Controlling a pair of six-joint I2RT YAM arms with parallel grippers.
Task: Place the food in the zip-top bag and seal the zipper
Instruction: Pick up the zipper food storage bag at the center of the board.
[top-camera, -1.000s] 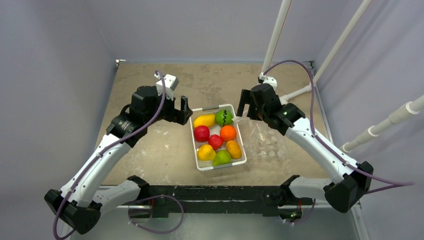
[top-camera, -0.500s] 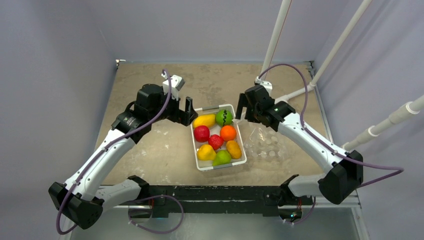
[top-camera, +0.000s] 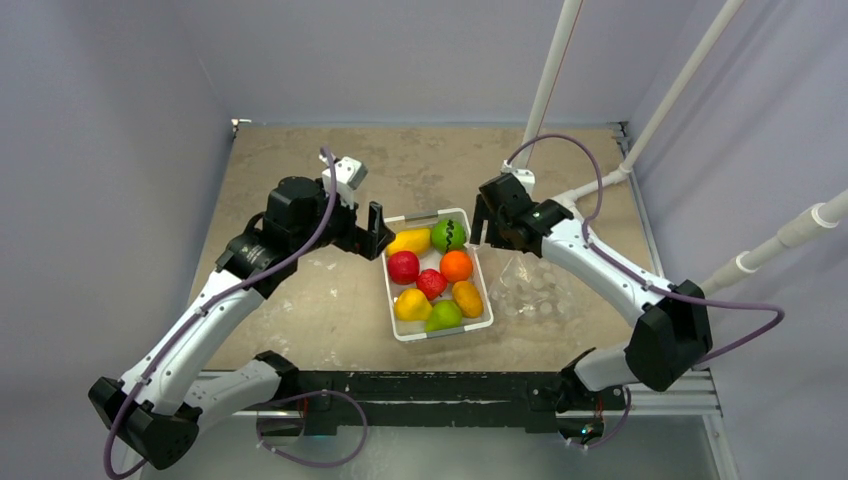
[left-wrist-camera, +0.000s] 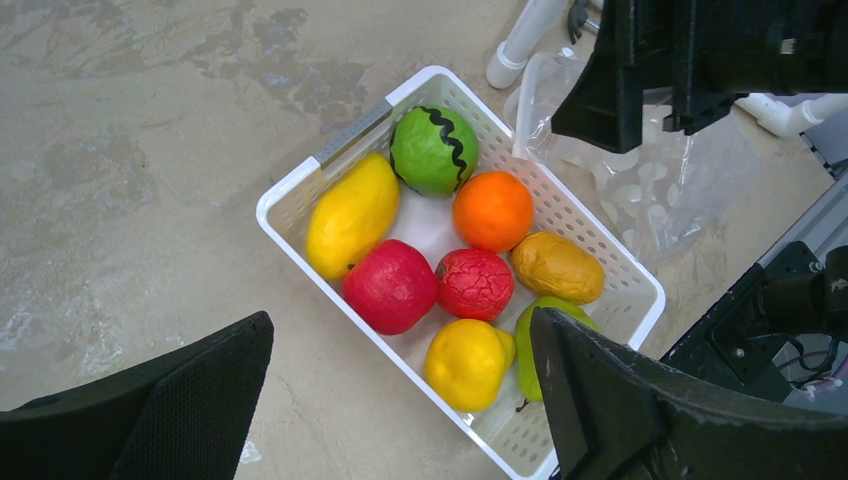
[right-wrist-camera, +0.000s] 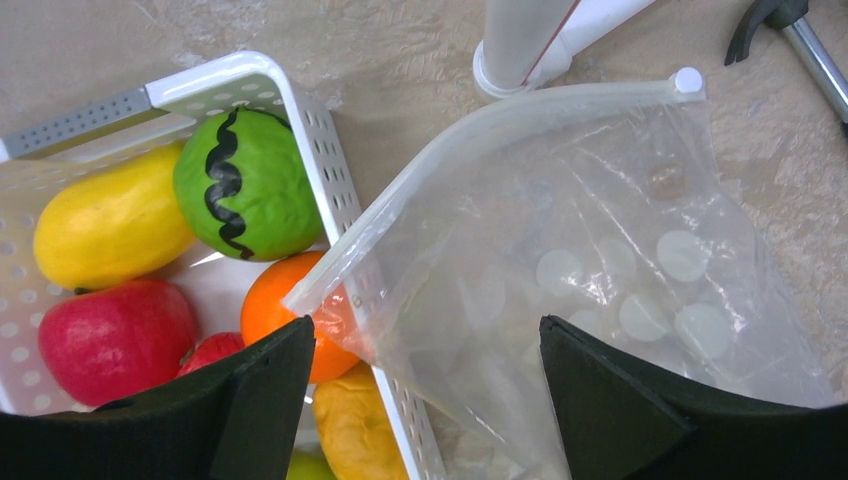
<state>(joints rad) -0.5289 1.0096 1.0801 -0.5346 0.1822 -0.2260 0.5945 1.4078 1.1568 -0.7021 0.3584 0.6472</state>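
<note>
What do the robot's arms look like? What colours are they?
The left arm and the right arm are both made of smooth white tubes joined by chunky black joints. A thin purple cable loops along each arm. The left gripper and the right gripper each have two wide, flat black fingers.

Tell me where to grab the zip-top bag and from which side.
Pinch the zipper strip near its raised corner over the wall of the white tray, probably coming straight down with the right claw. That edge looks thicker and lifted; the rest of the zip-top bag lies slack.
</note>
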